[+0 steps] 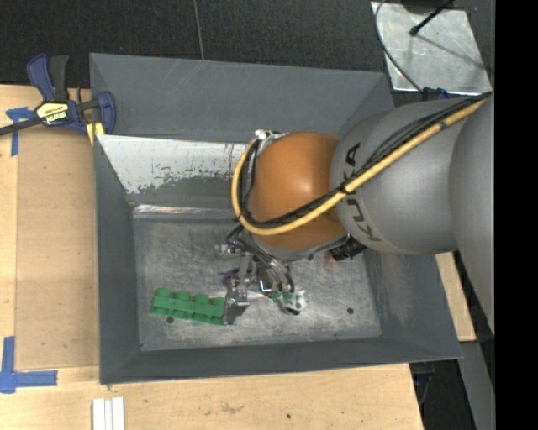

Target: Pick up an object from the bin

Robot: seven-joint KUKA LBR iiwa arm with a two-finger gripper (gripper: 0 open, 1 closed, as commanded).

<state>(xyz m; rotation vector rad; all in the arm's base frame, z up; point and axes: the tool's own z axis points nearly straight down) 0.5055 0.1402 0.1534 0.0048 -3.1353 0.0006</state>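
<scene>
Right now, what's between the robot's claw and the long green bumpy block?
Nothing, by the camera view: the gripper hangs right at the right end of the green block, with no other thing between them.

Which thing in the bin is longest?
The green studded strip at the floor's lower left; the white-and-green bit beside the gripper is far shorter.

Beyond the far rim of the grey metal bin, flat black matte ground right across the top. In the upper right corner, against that dark ground, a crinkled silvery sheet catching bright light, crossed by a thin black rod. Left of centre, a fine pale cord running straight down to the bin's back edge. Lower right, more dark floor; lower left, a small white ridged strip.
</scene>
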